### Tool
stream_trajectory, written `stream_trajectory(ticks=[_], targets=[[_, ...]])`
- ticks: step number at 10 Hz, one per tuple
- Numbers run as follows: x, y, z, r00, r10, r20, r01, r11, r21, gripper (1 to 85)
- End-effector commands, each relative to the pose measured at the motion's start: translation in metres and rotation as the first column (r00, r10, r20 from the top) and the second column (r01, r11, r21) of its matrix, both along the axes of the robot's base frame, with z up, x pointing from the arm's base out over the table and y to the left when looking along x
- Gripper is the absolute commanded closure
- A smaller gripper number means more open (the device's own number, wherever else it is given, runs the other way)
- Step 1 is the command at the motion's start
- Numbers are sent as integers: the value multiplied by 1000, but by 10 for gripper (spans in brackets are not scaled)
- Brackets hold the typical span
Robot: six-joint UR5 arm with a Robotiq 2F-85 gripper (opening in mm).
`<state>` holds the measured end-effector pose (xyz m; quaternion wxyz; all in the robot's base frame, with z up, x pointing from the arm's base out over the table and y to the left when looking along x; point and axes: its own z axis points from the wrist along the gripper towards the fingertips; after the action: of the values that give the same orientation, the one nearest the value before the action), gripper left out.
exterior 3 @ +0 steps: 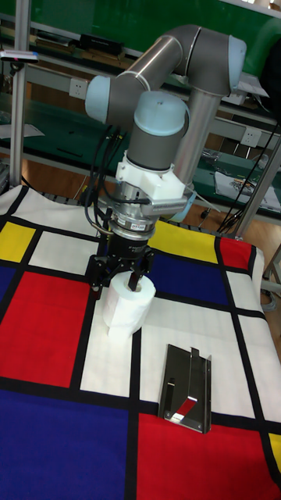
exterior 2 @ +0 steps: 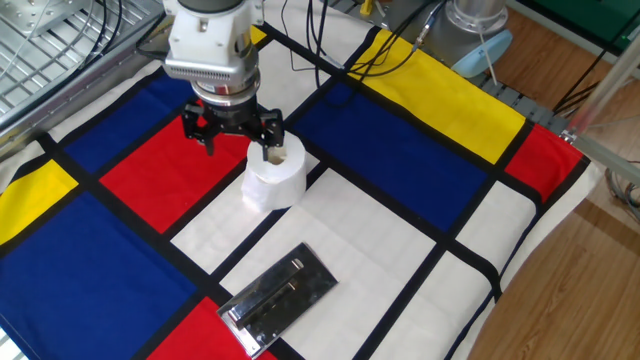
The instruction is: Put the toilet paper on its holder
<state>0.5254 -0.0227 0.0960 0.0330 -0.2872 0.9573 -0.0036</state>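
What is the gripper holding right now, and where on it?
Nothing held yet: the open gripper straddles the toilet paper wall, one finger in its core.

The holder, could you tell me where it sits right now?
In the fixed view, the holder lies flat near the front edge, apart from the toilet paper behind it.
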Motion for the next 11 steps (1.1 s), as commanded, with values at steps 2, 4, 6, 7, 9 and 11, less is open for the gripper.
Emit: stream_trajectory(ticks=[2,4,6,7,9,11], targets=[[-2,1,-12,1000,-9,15,8,1000,5,37],[-4,-1,-13,1000,-6,20,5,1000,8,37],[-8,1,-8,1000,-6,12,5,1000,14,37],[-10,2,-4,1000,-12,8,12,1000,11,37],[-10,3,0,1000,-13,5,13,1000,11,37],[-10,3,0,1000,-13,3,13,1000,13,37]])
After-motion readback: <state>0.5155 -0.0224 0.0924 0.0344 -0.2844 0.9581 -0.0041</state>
